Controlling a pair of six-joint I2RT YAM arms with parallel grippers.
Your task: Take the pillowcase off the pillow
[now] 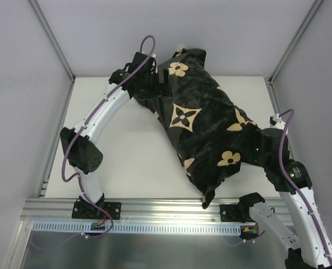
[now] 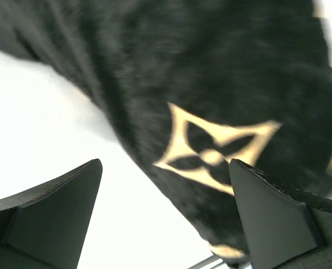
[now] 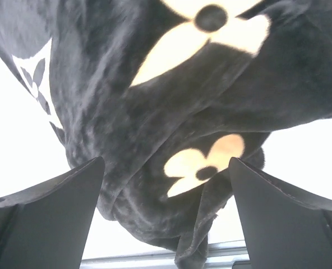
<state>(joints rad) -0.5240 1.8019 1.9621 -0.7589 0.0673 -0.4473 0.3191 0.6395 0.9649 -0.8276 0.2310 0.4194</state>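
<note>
White table (image 1: 127, 162), pillowcase (image 1: 202, 129) lying diagonally, near corner over metal rail (image 1: 155, 208)

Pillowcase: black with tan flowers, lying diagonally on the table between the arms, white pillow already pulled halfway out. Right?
Not quite: no pillow has been pulled out. The top external view shows the pillowcase bulging and black with tan motifs all over, with no white showing at either end. The rest of the statement stands.

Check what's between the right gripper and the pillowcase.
Nothing: right wrist view shows the open right gripper facing the pillowcase directly, no other object between.
</note>
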